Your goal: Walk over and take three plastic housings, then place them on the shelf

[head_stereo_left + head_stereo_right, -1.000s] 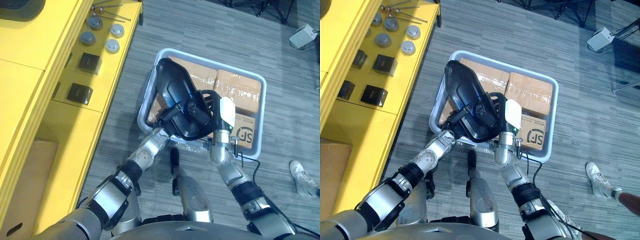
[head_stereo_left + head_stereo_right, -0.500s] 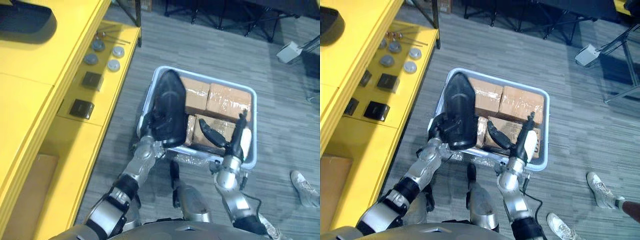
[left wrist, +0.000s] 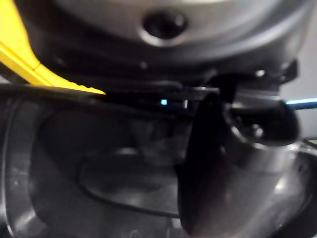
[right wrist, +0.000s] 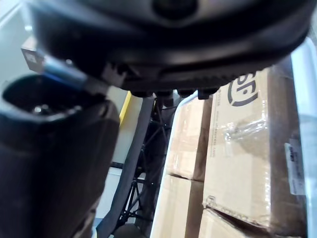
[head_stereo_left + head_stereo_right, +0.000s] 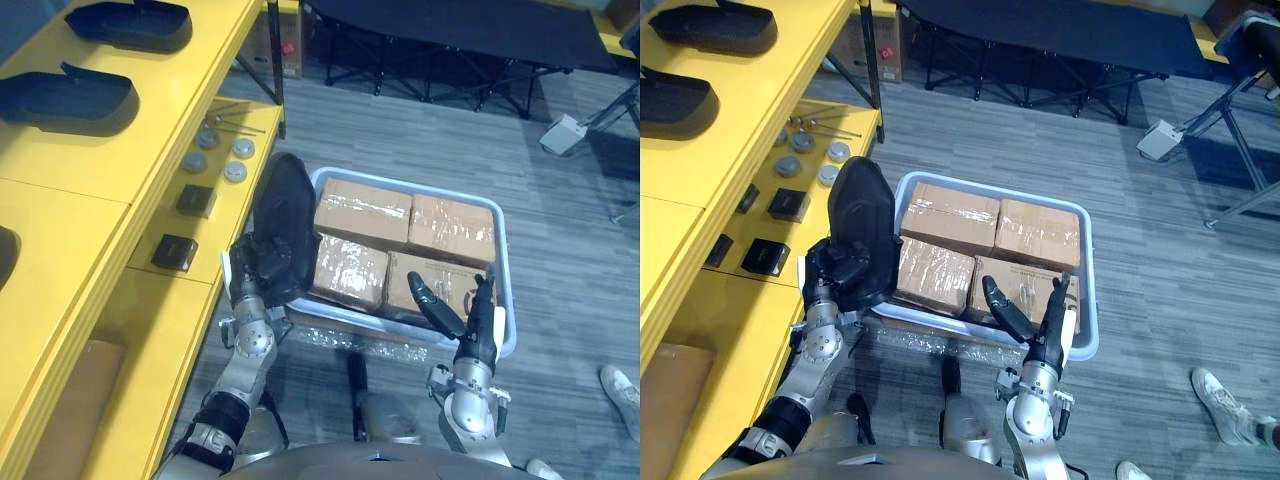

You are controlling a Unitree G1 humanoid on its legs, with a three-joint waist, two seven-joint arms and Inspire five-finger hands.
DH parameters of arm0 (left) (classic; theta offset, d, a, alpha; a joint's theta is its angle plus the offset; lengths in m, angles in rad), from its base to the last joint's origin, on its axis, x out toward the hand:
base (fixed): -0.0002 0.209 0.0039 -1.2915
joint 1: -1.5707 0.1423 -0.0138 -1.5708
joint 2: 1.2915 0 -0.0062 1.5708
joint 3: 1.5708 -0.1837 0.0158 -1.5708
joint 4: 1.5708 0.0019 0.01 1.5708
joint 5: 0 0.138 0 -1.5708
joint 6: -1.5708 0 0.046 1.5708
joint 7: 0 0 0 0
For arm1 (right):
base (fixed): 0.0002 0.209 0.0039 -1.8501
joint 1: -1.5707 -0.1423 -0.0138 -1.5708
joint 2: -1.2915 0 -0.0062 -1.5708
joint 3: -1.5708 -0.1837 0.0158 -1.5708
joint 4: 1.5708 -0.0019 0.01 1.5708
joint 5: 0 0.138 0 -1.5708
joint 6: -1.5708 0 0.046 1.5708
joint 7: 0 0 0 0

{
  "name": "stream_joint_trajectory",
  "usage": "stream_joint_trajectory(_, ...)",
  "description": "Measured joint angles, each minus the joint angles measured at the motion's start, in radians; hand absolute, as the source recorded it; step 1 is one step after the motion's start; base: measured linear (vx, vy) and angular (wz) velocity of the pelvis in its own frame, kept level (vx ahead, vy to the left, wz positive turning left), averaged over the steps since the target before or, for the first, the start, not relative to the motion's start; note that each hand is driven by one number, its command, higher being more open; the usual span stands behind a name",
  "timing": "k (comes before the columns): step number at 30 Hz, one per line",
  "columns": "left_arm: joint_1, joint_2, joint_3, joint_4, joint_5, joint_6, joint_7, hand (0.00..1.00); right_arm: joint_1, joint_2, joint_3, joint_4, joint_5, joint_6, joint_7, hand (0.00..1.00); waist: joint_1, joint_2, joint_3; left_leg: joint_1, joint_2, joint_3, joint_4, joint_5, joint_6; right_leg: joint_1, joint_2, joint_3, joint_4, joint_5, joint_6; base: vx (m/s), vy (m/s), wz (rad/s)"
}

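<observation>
Left hand (image 5: 247, 280), fingers partly hidden, clasps housing (image 5: 284, 222); right hand (image 5: 466, 335) fingers splayed, empty.

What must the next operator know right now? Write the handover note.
Left hand: shut on a black plastic housing, raised beside the yellow shelf.
Right hand: open, empty, over the near rim of the grey plastic crate of brown cardboard boxes.
Done: far shelved housing and near shelved housing lie on the shelf's top level.
Left: set the held housing on the shelf.
</observation>
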Motion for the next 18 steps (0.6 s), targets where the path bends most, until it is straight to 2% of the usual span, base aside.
stream_joint_trajectory(4,0.1,-0.006,0.0,-0.14,-0.091,-0.008,-0.125,0.0,0.011,0.029,-0.016,0.037,-0.002,-0.001,0.002,1.0,0.002,0.006,-0.027,0.019,-0.001,-0.003,-0.017,-0.002,-0.002,0.012,-0.01,-0.012,0.013,-0.016,0.003,-0.05,0.017,0.03)
stream_joint_trajectory(9,0.214,-0.019,0.042,-0.394,-0.128,-0.008,-0.196,0.0,0.017,0.028,-0.076,0.056,0.004,-0.001,0.024,1.0,0.033,0.024,-0.073,0.019,-0.01,-0.045,-0.041,0.014,0.001,0.031,-0.018,-0.067,0.013,-0.026,0.004,-0.02,-0.007,0.26)
stream_joint_trajectory(13,0.259,-0.03,0.181,-0.538,-0.128,-0.008,-0.17,0.0,-0.019,0.026,-0.088,0.067,0.004,-0.001,0.059,1.0,0.078,0.043,-0.118,0.022,-0.026,-0.107,-0.081,0.05,-0.003,0.064,-0.029,-0.141,-0.002,-0.03,0.005,0.0,-0.01,0.49)
stream_joint_trajectory(15,0.275,-0.031,0.227,-0.576,-0.126,-0.009,-0.142,0.0,-0.041,0.025,-0.084,0.079,0.002,-0.001,0.069,1.0,0.094,0.046,-0.122,0.032,-0.035,-0.138,-0.105,0.065,0.001,0.084,-0.035,-0.176,-0.007,-0.033,0.006,-0.01,-0.008,0.55)
stream_joint_trajectory(18,0.338,-0.048,0.318,-0.635,-0.124,-0.008,-0.103,0.0,-0.094,0.025,-0.046,0.123,0.001,-0.002,0.086,1.0,0.135,0.047,-0.147,0.034,-0.054,-0.2,-0.149,0.093,0.001,0.104,-0.049,-0.243,-0.007,-0.047,0.008,0.0,-0.002,0.63)
